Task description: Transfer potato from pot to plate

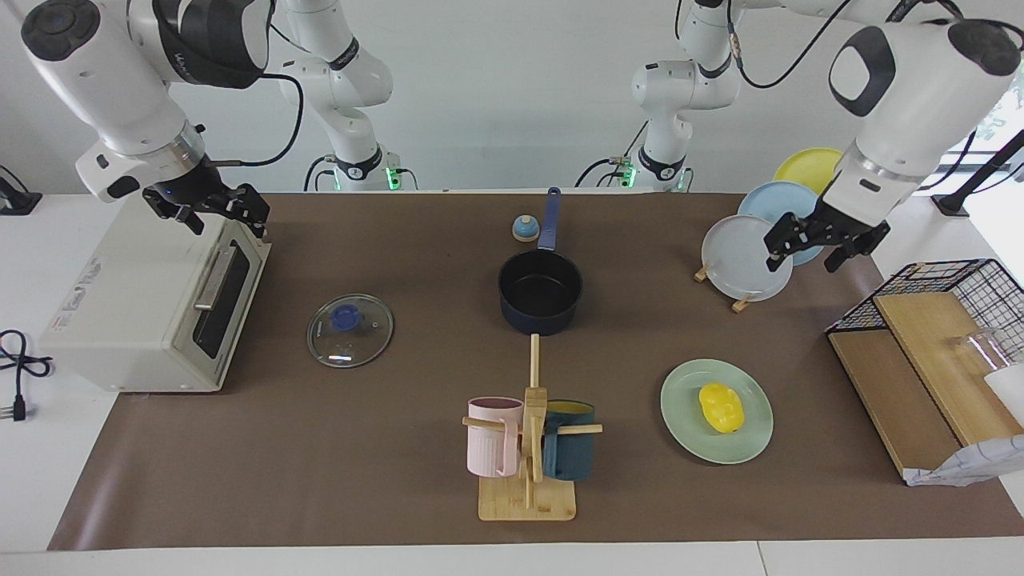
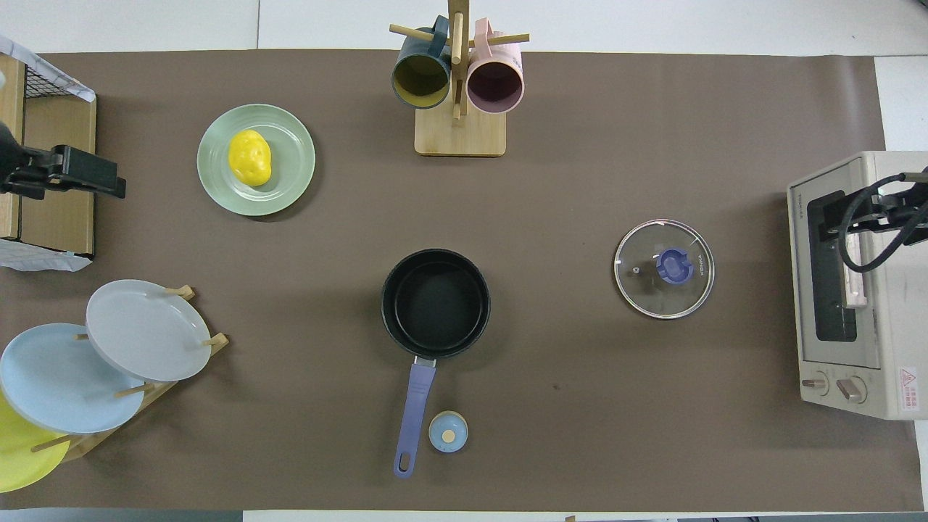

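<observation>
The left arm is moving and the right arm waits, both at the edges of the frames, neither touching a task thing. The potato (image 1: pixel 722 406) lies on the plate (image 1: pixel 688 428), at lower right of the facing view and upper left of the overhead view, a little off the plate's middle toward the left arm's end of the surface (image 1: pixel 416 496). The pot (image 1: pixel 540 292) stands mid-frame, empty (only its black inside shows), its blue handle pointing toward the robots. The plate is farther from the robots than the pot and well apart from it.

The left end effector (image 1: pixel 824 244) hangs at right of the facing view, over the rack of plates (image 1: pixel 744 260); its fingers look spread apart with nothing between them. In the overhead view it shows at the left edge (image 2: pixel 65 174). The right end effector (image 1: pixel 210 210) hangs at upper left of the facing view, over the top edge of the toaster oven (image 1: pixel 152 308); its fingers are apart.

A glass lid (image 1: pixel 350 330) lies flat between the oven and the pot. A mug tree (image 1: pixel 528 448) with a pink mug (image 1: pixel 492 436) and a dark blue mug (image 1: pixel 570 450) stands at the lower middle of the facing view. A small bell (image 1: pixel 525 229) sits just beside the pot's handle.
</observation>
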Controlling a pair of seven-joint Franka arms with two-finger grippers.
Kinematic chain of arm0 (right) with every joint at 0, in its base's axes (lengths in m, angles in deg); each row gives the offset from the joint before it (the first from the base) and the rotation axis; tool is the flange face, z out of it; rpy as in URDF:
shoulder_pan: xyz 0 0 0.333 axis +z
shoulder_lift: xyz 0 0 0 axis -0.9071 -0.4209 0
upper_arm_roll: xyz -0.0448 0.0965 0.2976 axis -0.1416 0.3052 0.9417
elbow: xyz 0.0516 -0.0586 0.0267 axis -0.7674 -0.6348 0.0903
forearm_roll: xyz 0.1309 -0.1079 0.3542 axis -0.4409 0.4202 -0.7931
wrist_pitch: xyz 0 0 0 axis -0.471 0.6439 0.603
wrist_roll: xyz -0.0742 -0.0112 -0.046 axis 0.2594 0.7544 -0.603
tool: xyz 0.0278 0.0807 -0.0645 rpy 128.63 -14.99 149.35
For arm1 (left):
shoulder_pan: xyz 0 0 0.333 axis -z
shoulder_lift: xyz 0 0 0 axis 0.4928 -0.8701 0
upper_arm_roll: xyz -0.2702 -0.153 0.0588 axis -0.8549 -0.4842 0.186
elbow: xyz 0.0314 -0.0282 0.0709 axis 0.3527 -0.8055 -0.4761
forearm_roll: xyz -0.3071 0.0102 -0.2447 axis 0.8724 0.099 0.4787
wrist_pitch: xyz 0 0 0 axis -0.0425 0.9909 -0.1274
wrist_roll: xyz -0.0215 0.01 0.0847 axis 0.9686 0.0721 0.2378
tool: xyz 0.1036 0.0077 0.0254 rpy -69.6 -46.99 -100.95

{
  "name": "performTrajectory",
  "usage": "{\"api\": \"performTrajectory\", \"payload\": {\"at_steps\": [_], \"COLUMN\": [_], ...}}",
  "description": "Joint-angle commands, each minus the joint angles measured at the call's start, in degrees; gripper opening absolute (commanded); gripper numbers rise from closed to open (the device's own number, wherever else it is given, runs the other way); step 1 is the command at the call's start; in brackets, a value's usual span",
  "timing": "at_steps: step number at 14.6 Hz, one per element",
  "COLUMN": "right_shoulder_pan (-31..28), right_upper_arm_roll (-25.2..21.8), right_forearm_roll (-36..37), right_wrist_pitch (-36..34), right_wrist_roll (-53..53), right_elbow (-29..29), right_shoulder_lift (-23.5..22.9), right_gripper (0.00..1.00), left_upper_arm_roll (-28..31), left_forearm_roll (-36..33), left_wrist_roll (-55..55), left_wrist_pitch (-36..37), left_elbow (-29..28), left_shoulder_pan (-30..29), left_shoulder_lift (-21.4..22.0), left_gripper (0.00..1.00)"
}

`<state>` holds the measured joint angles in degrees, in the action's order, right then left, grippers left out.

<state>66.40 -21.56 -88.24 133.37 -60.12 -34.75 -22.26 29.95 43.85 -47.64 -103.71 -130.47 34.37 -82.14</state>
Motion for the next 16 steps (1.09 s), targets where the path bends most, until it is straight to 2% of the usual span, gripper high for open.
{"api": "performTrajectory", "payload": {"at_steps": [1,3,6,10,13,16], "right_shoulder_pan": [-0.15,-0.15,-0.15,-0.15,-0.15,-0.15], "right_upper_arm_roll": [-0.08,-0.08,-0.08,-0.08,-0.08,-0.08], "right_forearm_roll": [-1.0,-1.0,-1.0,-1.0,-1.0,-1.0], "right_wrist_pitch": [0.73,0.73,0.73,0.73,0.73,0.73], "right_wrist_roll": [-1.1,-1.1,-1.1,-1.1,-1.1,-1.1], "right_elbow": [-1.59,-1.59,-1.59,-1.59,-1.59,-1.59], "right_shoulder_lift": [1.28,1.28,1.28,1.28,1.28,1.28], "right_gripper": [1.0,1.0,1.0,1.0,1.0,1.0], "left_upper_arm_roll": [0.0,0.0,-0.35,-1.58,-1.75,-1.93], "left_forearm_roll": [-1.17,-1.17,-1.17,-1.08,-4.05,-4.07], "left_wrist_roll": [-0.19,-0.45,-1.78,-1.77,-1.78,-1.69], "left_wrist_pitch": [4.43,5.85,3.66,3.56,4.0,3.65], "left_elbow": [-2.44,-4.8,-9.46,-6.75,-6.48,-6.92], "left_shoulder_pan": [-0.1,-0.01,-0.36,-1.51,-1.15,-1.42], "left_shoulder_lift": [3.55,4.87,7.33,6.28,6.28,6.46], "left_gripper": [1.0,1.0,1.0,1.0,1.0,1.0]}}
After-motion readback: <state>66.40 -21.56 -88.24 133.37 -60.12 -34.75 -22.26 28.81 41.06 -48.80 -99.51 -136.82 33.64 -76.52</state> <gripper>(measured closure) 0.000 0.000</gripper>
